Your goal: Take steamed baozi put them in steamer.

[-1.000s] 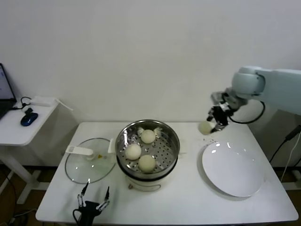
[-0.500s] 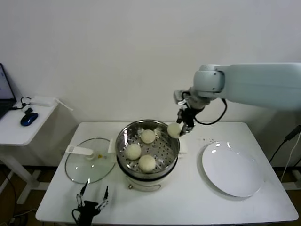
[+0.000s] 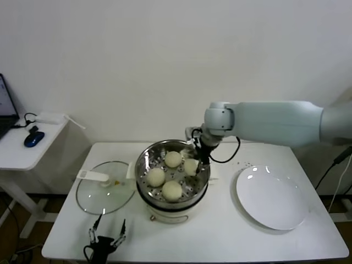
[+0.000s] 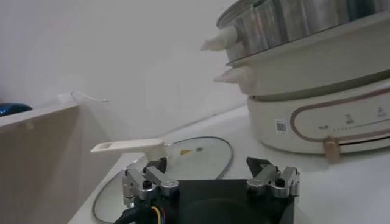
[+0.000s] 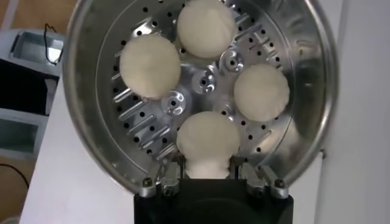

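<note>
The steamer [image 3: 147, 165] stands mid-table, a shiny steel pot on a white base. Three baozi [image 3: 172, 159] [image 3: 156, 176] [image 3: 171, 190] lie on its perforated floor. My right gripper [image 3: 192, 164] reaches down inside the pot at its right side, shut on a fourth baozi [image 3: 190, 166]. In the right wrist view that bun [image 5: 207, 143] is pinched between the fingers over the basket floor [image 5: 204, 79], and the other three [image 5: 150, 66] [image 5: 206, 27] [image 5: 261, 92] lie beyond it. My left gripper [image 3: 108, 232] is parked low at the table's front edge, open and holding nothing, also seen as left gripper [image 4: 210, 176].
A glass lid [image 3: 104, 192] with a white handle lies flat left of the steamer. A white plate [image 3: 272, 198] sits bare at the right. A side desk [image 3: 22, 148] with a blue mouse stands off to the left.
My right arm has swung left from above the plate to over the pot and lowered the held baozi inside the steamer. The left arm has not moved.
</note>
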Robot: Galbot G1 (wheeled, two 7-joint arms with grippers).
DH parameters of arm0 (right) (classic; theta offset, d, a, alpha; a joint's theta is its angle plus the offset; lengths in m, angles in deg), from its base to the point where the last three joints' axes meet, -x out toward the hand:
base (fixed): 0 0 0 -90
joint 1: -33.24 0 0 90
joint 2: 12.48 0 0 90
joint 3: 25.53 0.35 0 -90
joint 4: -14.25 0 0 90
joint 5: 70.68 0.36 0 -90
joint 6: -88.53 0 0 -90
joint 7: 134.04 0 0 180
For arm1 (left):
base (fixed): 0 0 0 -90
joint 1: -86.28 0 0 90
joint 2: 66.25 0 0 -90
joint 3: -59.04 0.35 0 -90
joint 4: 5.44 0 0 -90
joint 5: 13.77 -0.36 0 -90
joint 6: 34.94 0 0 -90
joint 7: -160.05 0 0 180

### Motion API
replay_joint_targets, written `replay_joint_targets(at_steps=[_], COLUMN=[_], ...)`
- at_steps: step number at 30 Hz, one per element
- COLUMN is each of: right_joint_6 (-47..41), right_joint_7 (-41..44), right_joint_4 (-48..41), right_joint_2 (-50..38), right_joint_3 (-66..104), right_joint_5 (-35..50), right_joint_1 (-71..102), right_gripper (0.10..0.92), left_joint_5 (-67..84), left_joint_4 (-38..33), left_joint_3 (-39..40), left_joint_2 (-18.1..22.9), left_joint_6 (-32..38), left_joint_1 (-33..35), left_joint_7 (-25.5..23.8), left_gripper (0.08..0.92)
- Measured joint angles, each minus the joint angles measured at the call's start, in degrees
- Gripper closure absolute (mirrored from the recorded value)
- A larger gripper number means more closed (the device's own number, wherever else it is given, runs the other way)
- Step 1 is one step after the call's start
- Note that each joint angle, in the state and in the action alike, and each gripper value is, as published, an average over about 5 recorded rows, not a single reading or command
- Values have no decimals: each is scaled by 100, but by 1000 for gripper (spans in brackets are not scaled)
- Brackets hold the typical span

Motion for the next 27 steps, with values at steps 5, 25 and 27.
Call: replay_joint_targets(at_steps=[5,25,27], right_joint_6=[-23,236,263], right_joint_7=[-53,-34,-286], right_joint_4=[-124,65,163], right_joint_2=[65,-486,-709], right_joint_3=[133,-93,-33], right_joint_5=[-124,601,801], right_joint_1=[273,-569,-630], right_gripper=[509,203,202], left_joint_5=[-3,-6,-11], left_joint_4=[31,-126,-141], left_joint_3=[-1,-28,-22], left_joint_2=[-11,-12,-8], left_joint_6=[-3,-32,-34], left_joint_1=[-10,54,55], left_joint_7=[2,-29,-27], left_gripper=[177,177,177])
